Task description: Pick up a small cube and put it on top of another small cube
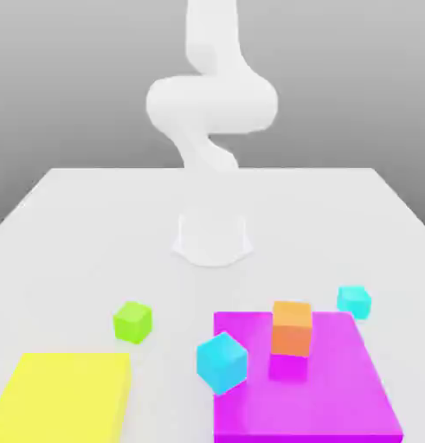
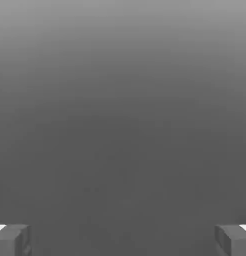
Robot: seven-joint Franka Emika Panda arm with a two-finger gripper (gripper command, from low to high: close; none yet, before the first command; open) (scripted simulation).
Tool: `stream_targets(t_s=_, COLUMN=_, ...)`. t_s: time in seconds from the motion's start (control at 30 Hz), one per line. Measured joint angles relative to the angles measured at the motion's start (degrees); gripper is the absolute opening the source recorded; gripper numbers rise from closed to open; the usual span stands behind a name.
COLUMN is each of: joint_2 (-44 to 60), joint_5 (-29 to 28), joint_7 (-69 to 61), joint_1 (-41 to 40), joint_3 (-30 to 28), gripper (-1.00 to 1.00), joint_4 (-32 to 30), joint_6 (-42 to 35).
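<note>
Turquoise cube [image 1: 354, 302] lies on the surface [image 1: 207, 290], well apart from the jaws [image 2: 123, 241], which we see parted and empty. We judge the approach to be in hand; the next move calls for lowering them astride it.

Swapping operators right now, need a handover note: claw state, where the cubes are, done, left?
Claw: open, nothing between the fingers.
Cubes, exterior view: turquoise cube at the right, beyond the magenta slab; orange cube over the slab; sky-cyan cube at its left edge; lime green cube farther left, behind the yellow slab.
Done: no pick, no stack.
Left: grasp turquoise, set it on another small cube, release. Confirm which one; pictures don't settle it.
</note>
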Motion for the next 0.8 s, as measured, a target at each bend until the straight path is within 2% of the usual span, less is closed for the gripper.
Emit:
stream_targets(t_s=0.33, joint_2=19.6, joint_5=8.4, joint_7=13.2, joint_1=9.5, joint_3=14.0, gripper=0.00, joint_4=-15.0, joint_6=14.7)
stream_targets(t_s=0.53, joint_2=31.3, joint_5=8.6, joint_7=24.6, joint_1=13.8, joint_3=24.3, gripper=0.00, joint_4=-24.0, joint_6=23.7)
stream_targets(t_s=0.6, joint_2=35.5, joint_5=6.1, joint_7=30.1, joint_1=14.8, joint_3=27.4, gripper=0.00, joint_4=-27.0, joint_6=26.8)
stream_targets(t_s=0.67, joint_2=39.9, joint_5=0.3, joint_7=37.7, joint_1=16.7, joint_3=29.0, gripper=0.00, joint_4=-29.7, joint_6=29.9)
stream_targets(t_s=0.73, joint_2=44.5, joint_5=-8.9, joint_7=45.3, joint_1=19.4, joint_3=24.8, gripper=0.00, joint_4=-30.0, joint_6=33.0)
stream_targets(t_s=0.8, joint_2=48.9, joint_5=-17.8, joint_7=52.1, joint_1=24.3, joint_3=17.7, gripper=0.00, joint_4=-29.2, joint_6=36.0)
